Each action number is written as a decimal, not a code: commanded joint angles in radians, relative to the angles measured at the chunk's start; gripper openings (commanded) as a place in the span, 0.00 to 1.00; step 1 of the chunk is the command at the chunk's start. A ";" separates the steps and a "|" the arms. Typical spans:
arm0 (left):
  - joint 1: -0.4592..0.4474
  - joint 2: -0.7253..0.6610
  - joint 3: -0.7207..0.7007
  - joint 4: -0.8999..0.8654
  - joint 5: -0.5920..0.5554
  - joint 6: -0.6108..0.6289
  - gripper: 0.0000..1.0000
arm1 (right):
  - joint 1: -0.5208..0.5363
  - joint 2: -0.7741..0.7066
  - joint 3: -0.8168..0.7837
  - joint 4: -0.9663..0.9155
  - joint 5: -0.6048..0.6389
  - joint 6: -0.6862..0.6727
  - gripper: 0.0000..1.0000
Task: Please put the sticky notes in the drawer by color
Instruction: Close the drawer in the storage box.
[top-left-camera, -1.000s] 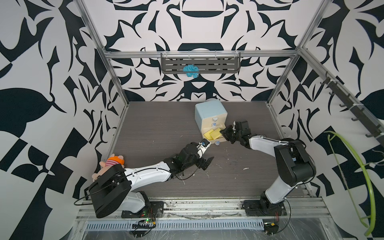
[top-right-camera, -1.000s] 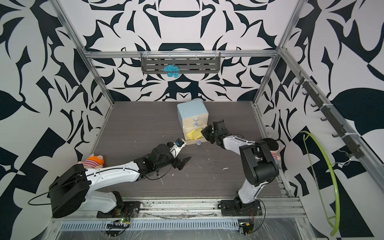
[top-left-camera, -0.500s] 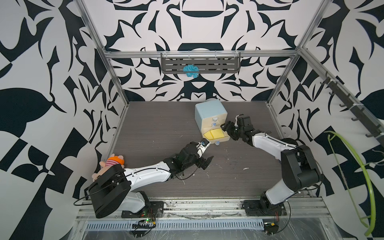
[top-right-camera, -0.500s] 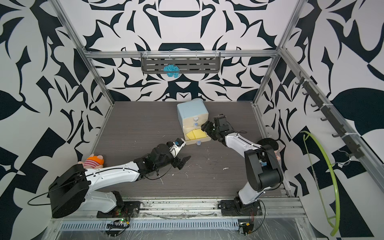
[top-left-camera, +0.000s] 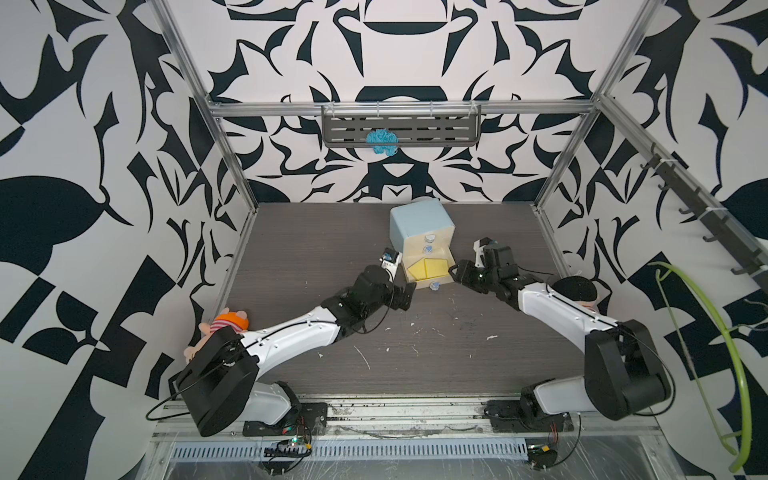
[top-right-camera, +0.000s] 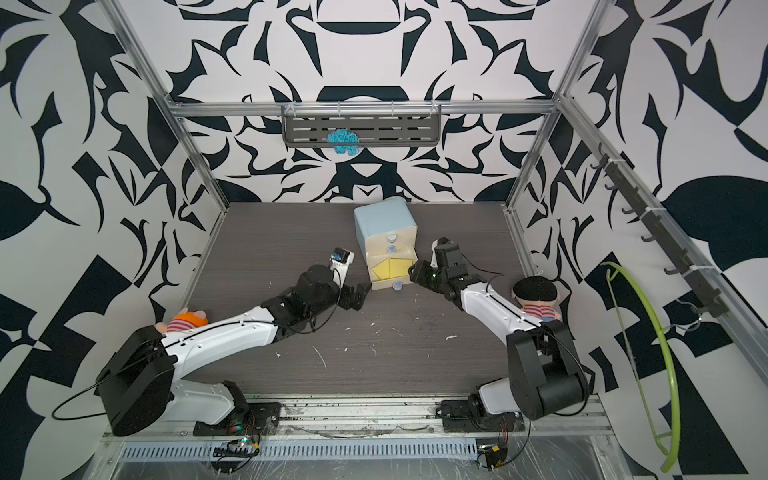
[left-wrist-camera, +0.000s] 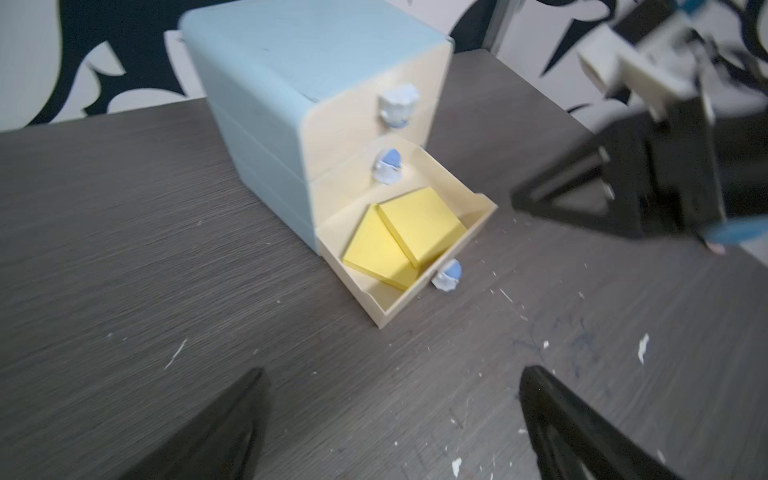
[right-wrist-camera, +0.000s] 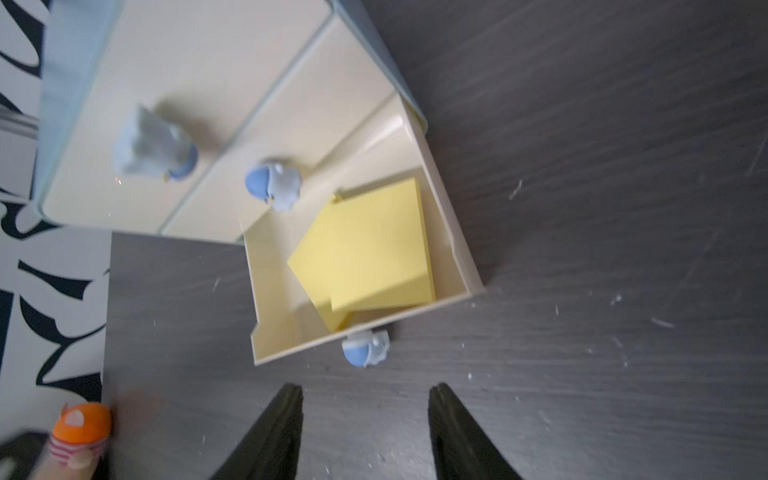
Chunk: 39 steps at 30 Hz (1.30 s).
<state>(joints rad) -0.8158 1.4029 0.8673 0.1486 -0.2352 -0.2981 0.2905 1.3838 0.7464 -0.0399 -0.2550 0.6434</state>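
1. Fingers (left-wrist-camera: 224, 436) of the left gripper (top-left-camera: 405, 297) are spread wide, empty — just front-left of the drawer (top-left-camera: 415, 220).
2. Two yellow sticky notes (left-wrist-camera: 419, 230) lie overlapped in the drawer's pulled-out bottom tray (left-wrist-camera: 449, 174); its knob (right-wrist-camera: 365, 347) points outward.
3. Right gripper (right-wrist-camera: 365, 415), parted and empty, sits front-right of the drawer, knob straight ahead — likely the nearer arm to push it shut.

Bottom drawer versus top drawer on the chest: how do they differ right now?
The bottom drawer is pulled out; the top drawer sits shut, flush in the blue shell. The bottom drawer shows two yellow sticky notes, one overlapping the other; the top drawer's contents are hidden. Both have cream fronts, each with a bluish-white knob.
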 joint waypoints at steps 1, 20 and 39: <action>0.050 0.071 0.176 -0.204 -0.031 -0.175 0.97 | 0.038 -0.045 -0.080 0.105 -0.041 -0.092 0.56; 0.180 0.651 0.991 -0.717 0.020 -0.473 0.81 | 0.162 0.187 -0.203 0.542 0.010 -0.100 0.48; 0.197 0.687 0.945 -0.764 0.008 -0.461 0.63 | 0.148 0.349 -0.076 0.610 0.158 -0.102 0.22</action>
<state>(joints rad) -0.6281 2.0647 1.8576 -0.5068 -0.2199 -0.7773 0.4446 1.7309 0.6220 0.5220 -0.1383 0.5468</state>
